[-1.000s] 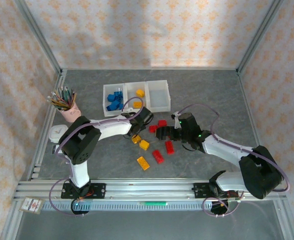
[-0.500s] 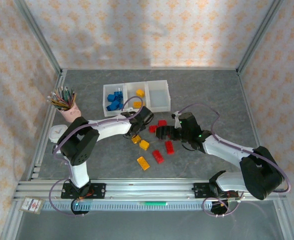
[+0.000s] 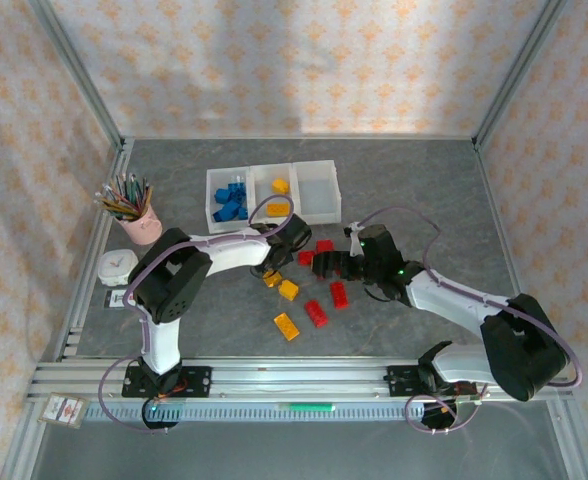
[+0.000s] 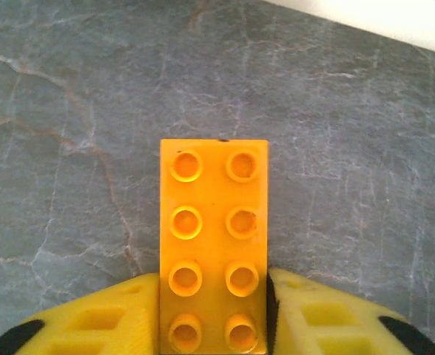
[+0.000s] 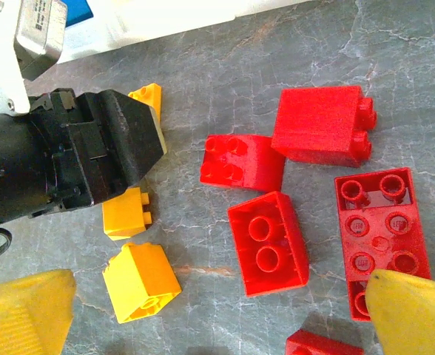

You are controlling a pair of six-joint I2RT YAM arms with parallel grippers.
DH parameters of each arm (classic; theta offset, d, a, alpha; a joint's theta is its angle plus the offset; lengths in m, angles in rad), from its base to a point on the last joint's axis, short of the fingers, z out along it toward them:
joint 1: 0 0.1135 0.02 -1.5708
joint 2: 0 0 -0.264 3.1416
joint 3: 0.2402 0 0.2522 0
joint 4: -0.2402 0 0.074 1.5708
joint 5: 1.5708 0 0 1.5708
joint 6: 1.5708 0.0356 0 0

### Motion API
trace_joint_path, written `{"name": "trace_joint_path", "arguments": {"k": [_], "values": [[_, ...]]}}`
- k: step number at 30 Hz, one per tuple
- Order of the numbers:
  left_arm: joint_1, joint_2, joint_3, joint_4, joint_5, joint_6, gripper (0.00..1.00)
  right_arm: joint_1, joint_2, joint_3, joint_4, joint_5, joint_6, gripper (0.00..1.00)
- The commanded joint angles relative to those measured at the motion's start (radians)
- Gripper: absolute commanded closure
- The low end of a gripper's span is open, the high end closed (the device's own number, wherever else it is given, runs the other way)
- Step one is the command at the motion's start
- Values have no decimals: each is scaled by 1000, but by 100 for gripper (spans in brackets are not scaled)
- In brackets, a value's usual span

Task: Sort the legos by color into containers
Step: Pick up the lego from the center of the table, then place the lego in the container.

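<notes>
In the left wrist view a yellow-orange two-by-four lego (image 4: pixel 213 244) lies studs up on the grey table, and my left gripper (image 4: pixel 213 296) is closing on its near end, a yellow finger (image 4: pixel 114 318) against each side. From above, the left gripper (image 3: pixel 274 265) sits just below the containers (image 3: pixel 316 195). My right gripper (image 5: pixel 217 318) stands open over red legos (image 5: pixel 268 242), with two yellow ones (image 5: pixel 140 281) to its left. The left bin holds blue legos (image 3: pixel 229 200) and the middle bin yellow ones (image 3: pixel 278 190).
Loose red legos (image 3: pixel 317 313) and yellow ones (image 3: pixel 286 326) are scattered between the two arms. A pink cup of pencils (image 3: pixel 139 215) and a small white object (image 3: pixel 119 265) stand at the left edge. The left arm's black wrist (image 5: pixel 77 159) is close to the right gripper.
My left gripper is closing on the yellow lego and its arm has swung slightly right. The right arm has barely moved.
</notes>
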Motion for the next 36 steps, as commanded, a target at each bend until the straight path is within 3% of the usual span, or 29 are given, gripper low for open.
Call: {"name": "trace_joint_path", "arguments": {"k": [1, 13, 21, 24, 26, 30, 36], "values": [[-6, 7, 5, -11, 8, 13, 67, -7, -29, -8, 19, 3, 8, 0], [-21, -162, 100, -53, -20, 71, 68, -9, -50, 15, 1, 15, 5, 0], [81, -10, 325, -55, -80, 186, 67, -9, -35, 36, 2, 64, 8, 0], [127, 112, 426, -58, -53, 226, 66, -10, -31, 50, 2, 72, 9, 0], [146, 175, 493, -74, -63, 247, 64, -10, -29, 62, -1, 74, 8, 0], [161, 217, 557, -74, -65, 290, 47, -10, -34, 81, -12, 75, 2, 0], [149, 103, 479, -101, -62, 278, 40, -10, -54, 83, -52, 78, -10, 0]]}}
